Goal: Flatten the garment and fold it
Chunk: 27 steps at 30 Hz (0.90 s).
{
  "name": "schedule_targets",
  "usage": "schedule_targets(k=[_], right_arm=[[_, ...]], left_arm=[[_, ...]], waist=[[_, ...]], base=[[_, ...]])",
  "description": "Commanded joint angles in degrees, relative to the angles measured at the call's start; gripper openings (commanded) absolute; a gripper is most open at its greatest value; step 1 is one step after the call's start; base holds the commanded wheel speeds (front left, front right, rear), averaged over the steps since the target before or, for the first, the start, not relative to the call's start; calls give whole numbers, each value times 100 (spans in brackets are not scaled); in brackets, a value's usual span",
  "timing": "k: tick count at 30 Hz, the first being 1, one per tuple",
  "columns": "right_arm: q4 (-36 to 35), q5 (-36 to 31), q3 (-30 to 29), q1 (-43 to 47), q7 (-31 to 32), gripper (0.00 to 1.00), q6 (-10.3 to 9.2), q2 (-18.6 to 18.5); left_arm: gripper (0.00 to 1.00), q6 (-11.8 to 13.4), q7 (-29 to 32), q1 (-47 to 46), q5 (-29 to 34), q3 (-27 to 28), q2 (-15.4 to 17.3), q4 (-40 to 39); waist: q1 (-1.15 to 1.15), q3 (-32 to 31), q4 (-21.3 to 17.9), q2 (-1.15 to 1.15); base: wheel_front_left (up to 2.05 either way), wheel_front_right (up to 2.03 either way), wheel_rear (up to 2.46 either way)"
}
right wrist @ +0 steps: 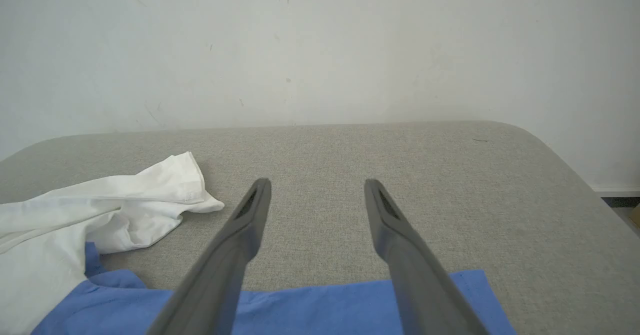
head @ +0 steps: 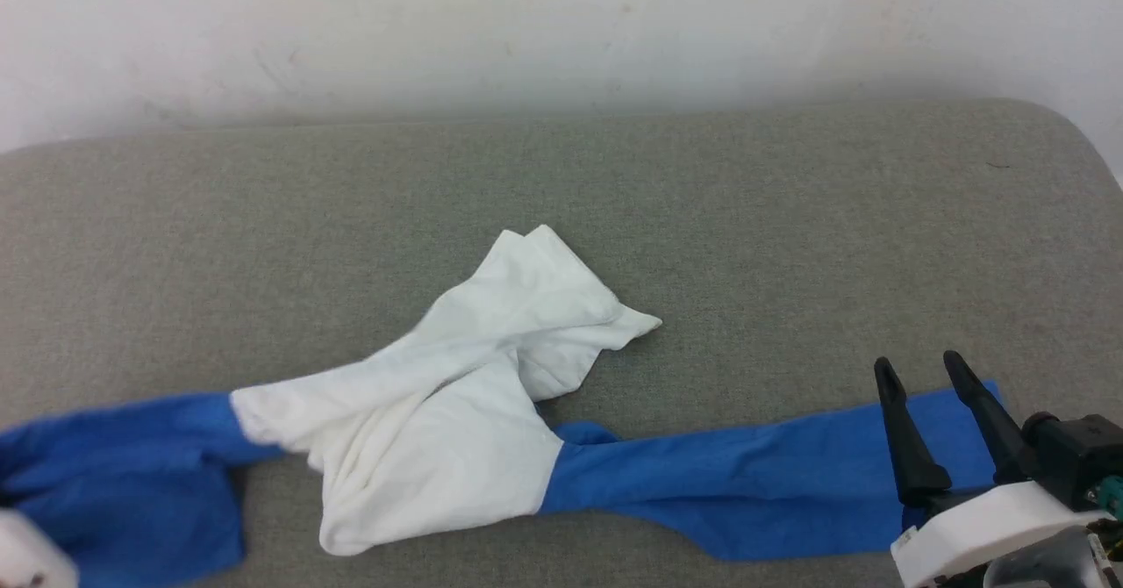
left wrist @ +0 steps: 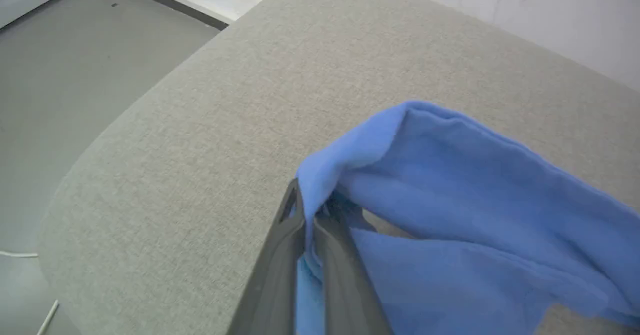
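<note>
The shirt (head: 439,412) lies across the near part of a grey cloth-covered table (head: 790,219), with a pale wall (head: 561,26) behind it. Its white body is bunched and creased in the middle, one white flap thrown toward the wall. The two blue sleeves run out to either side along the near edge.

The right sleeve (head: 772,483) lies flat and nearly straight, its cuff end reaching under the right gripper (head: 917,362). In the right wrist view that gripper (right wrist: 317,183) is wide open. Its two dark fingers are spread over the end of the blue sleeve (right wrist: 310,310), and their tips reach past the sleeve's far edge over bare grey cloth. The fingers do not touch the fabric — nothing lies between them.

The left sleeve (head: 114,474) is more rumpled and runs off the lower left of the head view. In the left wrist view the left gripper (left wrist: 307,210) is closed tight on a pinch of blue sleeve fabric (left wrist: 475,215). The cloth rises in a loose fold from between the fingers and drapes away to the right — near the table's rounded corner, with grey floor (left wrist: 60,75) beyond.
</note>
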Motion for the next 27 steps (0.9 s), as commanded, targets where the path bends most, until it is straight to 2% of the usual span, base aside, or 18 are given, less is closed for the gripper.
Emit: schedule_targets(k=[1, 5, 8, 9, 10, 15, 19, 23, 27], right_arm=[[-7, 24, -14, 46, 18, 100, -5, 11], [-2, 12, -13, 61, 59, 100, -5, 11], [-13, 0, -4, 69, 87, 100, -5, 11], [-17, -5, 4, 72, 95, 100, -5, 11], [-19, -13, 10, 76, 101, 100, -5, 11], [-47, -26, 9, 139, 112, 100, -5, 11], [-107, -40, 36, 203, 135, 100, -5, 11], [-191, -60, 67, 214, 170, 100, -5, 11], [-269, -85, 89, 160, 201, 100, -5, 11]], left_arm=[[0, 235, -94, 379, -18, 215, -8, -116], [0, 674, -217, 996, -2, 587, -95, -196], [0, 673, -134, 1207, -116, 631, -186, -188], [42, 631, -127, 1221, -150, 612, -219, -198], [100, 586, -160, 1212, -174, 597, -256, -221], [100, 442, -816, 1070, 3, 547, -407, -484], [100, 326, -1355, 874, 245, 339, -550, -986], [100, 167, -1468, 509, 519, -113, -540, -1553], [100, -65, -1281, -165, 870, -829, -470, -1761]], waist=[[0, -13, 18, 0], [0, -46, 35, 0], [0, -69, 43, 0], [0, -78, 42, 0], [0, -95, 42, 0], [0, -226, 49, 0], [0, -318, 52, 0], [0, -339, 40, 0], [0, -240, -4, 0]], base=[[0, 0, 0], [0, 0, 0], [0, 0, 0], [0, 0, 0], [0, 0, 0], [0, 0, 0], [0, 0, 0], [0, 0, 0], [0, 0, 0]])
